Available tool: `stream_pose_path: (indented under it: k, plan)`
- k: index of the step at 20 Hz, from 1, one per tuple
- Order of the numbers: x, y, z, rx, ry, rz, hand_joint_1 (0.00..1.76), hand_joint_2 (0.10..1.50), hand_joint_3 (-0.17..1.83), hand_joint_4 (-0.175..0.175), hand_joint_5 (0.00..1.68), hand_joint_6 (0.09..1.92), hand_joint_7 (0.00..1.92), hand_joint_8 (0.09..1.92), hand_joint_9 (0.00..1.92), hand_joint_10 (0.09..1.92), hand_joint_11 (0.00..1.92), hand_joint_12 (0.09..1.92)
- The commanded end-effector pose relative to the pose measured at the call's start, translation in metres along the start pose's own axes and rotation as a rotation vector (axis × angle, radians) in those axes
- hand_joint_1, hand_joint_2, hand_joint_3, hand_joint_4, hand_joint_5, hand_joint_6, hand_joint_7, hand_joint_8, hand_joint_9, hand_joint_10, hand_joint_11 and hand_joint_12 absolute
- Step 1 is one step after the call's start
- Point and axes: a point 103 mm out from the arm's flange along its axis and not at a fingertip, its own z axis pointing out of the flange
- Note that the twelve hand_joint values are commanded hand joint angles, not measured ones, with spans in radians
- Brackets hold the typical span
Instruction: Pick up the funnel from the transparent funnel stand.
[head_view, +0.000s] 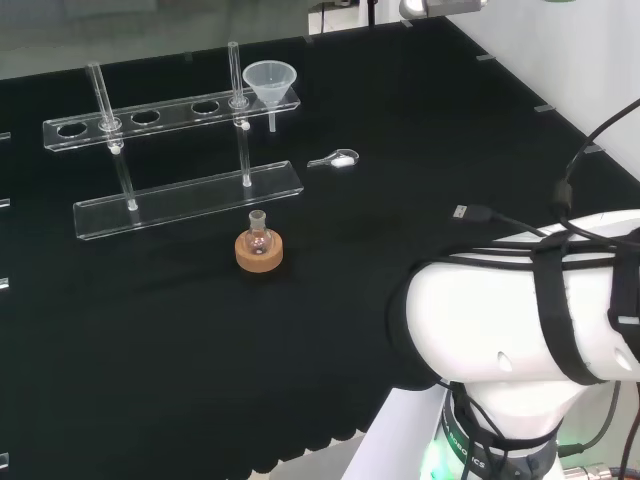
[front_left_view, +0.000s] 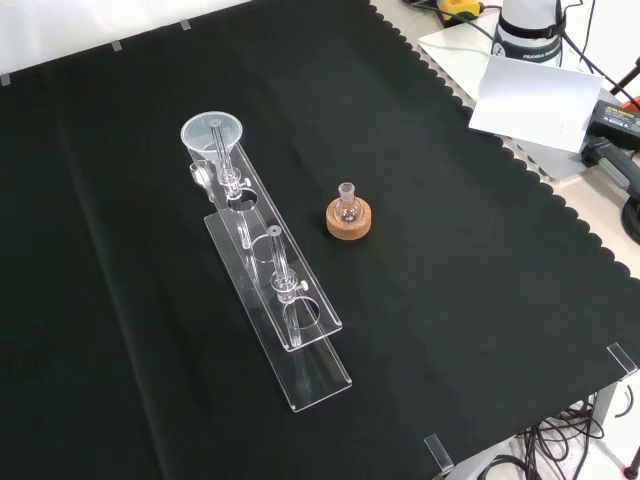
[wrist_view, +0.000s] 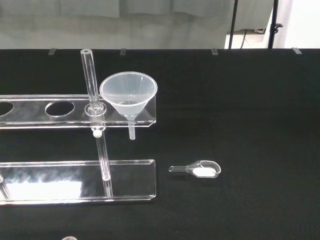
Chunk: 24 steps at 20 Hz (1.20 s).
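A clear funnel sits upright in the end hole of the transparent funnel stand, its stem hanging below the upper shelf. In the front view the funnel is at the far end of the stand. The wrist view looks at the funnel in the stand's top shelf from some distance. The stand has two upright rods and a flat base plate.
A small round flask on a cork ring stands in front of the stand in the head view, also the flask on its cork ring. A small clear scoop with white powder lies right of the stand, the scoop. The arm's white links stand at lower right.
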Motion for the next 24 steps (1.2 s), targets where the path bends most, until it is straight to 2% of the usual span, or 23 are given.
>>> stream_pose_path:
  k: [1, 5, 14, 20, 24]
  plan:
    - [-0.001, 0.001, 0.0, -0.007, 0.0, -0.001, 0.01, 1.1, 0.58, 0.025, 0.08, 0.11, 0.01, 0.2, 0.07, 0.64, 0.07, 1.28]
    - [-0.004, 0.004, 0.001, 0.004, 0.002, -0.002, 0.0, 1.18, 0.44, 0.025, 0.11, 0.09, 0.0, 0.21, 0.06, 0.65, 0.02, 1.37]
    - [-0.006, 0.021, 0.011, 0.027, 0.003, 0.027, 0.0, 1.18, 0.42, 0.025, 0.11, 0.09, 0.0, 0.2, 0.06, 0.65, 0.02, 1.37]
    - [-0.01, 0.042, 0.021, 0.034, 0.003, 0.06, 0.0, 1.19, 0.42, 0.024, 0.12, 0.09, 0.0, 0.2, 0.06, 0.65, 0.02, 1.37]
    - [-0.013, 0.062, 0.029, 0.04, 0.005, 0.056, 0.0, 1.19, 0.4, 0.022, 0.13, 0.09, 0.0, 0.21, 0.07, 0.65, 0.02, 1.37]
